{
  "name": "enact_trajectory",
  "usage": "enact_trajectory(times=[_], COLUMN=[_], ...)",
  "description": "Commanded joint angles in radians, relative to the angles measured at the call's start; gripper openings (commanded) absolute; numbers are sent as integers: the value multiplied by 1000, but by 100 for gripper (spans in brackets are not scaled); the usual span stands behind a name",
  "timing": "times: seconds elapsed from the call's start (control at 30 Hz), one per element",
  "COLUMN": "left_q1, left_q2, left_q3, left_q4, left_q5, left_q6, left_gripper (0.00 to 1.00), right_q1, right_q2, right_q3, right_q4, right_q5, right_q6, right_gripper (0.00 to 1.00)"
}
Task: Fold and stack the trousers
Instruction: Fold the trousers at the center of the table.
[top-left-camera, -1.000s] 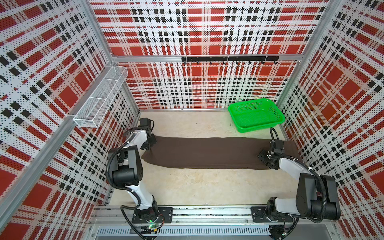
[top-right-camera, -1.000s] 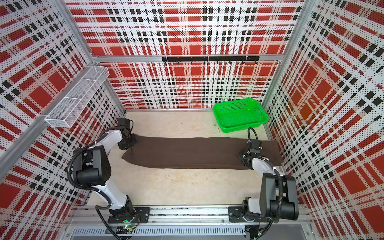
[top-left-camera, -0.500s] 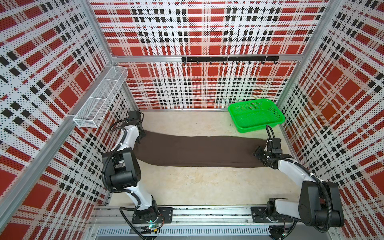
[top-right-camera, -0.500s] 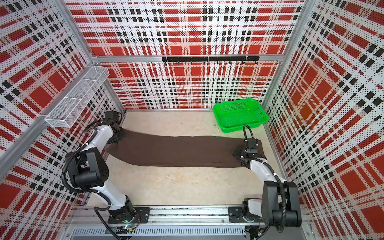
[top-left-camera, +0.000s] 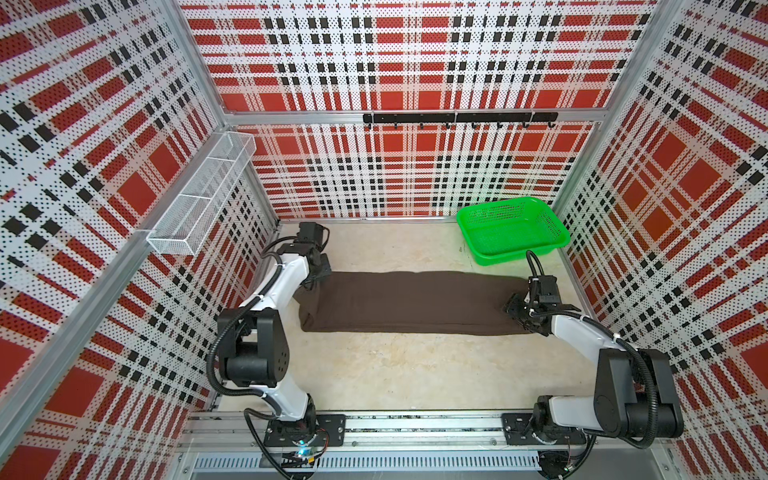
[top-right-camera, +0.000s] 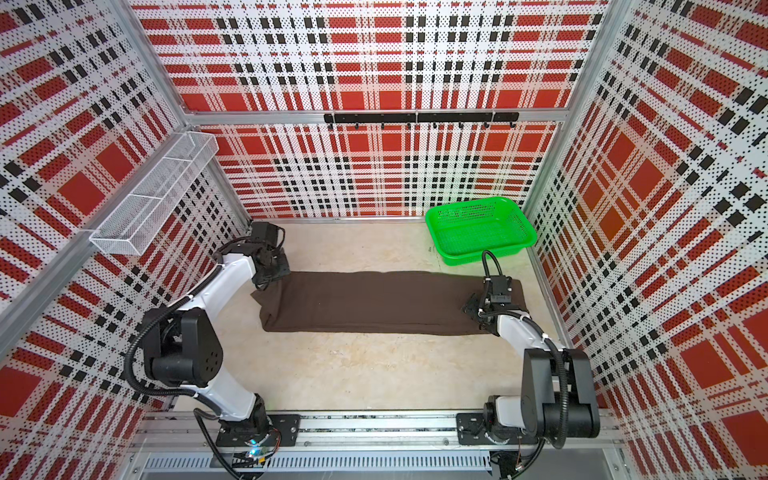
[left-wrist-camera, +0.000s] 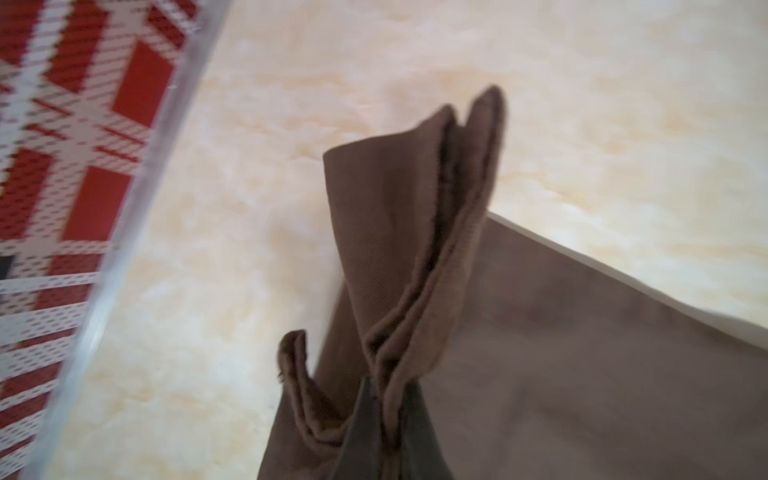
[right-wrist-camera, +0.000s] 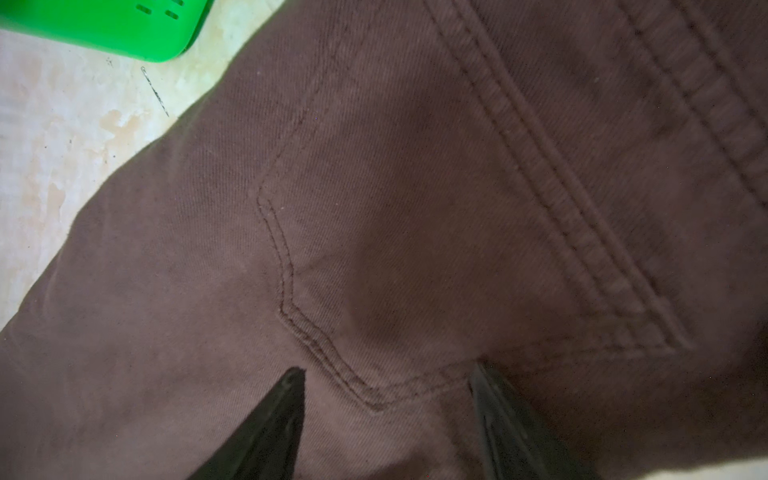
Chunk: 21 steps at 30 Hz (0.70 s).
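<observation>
My left arm reaches forward with bent elbow; the left gripper (top-left-camera: 321, 271) is closed tight on a hem corner of the trousers (top-left-camera: 415, 301), at their 9 o'clock end. These lie flat across the table (top-left-camera: 395, 374). My right arm stretches low; the right gripper (right-wrist-camera: 386, 395) stands partly spread over the pocket seam at the 3 o'clock end, holding nothing.

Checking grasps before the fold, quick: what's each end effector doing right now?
left end effector: closed, pinching a bunched edge of the dark brown cloth trousers.
right end effector: open above the trousers' stitched pocket, holding nothing.
</observation>
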Motion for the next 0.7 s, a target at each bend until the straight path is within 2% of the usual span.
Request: enact_trajectory(times=[0.0,0.2,0.37,0.67], left_q1=[-85,-275,-417,-561], left_q2=[-61,-50,24,188], left_q3=[0,31,90,215], left_q4=[-6,20,75,116], left_q5=[64,83,79,57], left_q6=[-83,-200,-286,-373], left_gripper=[0,0,0,0], right_q1=[8,6,7,6], right_q2=[14,12,7,-16], right_q3=[16,12,14,2], right_q4=[19,23,19,4], right_q5=[8,7,10,18], right_q6=[-8,-7,-5,-8], right_gripper=[67,67,67,67])
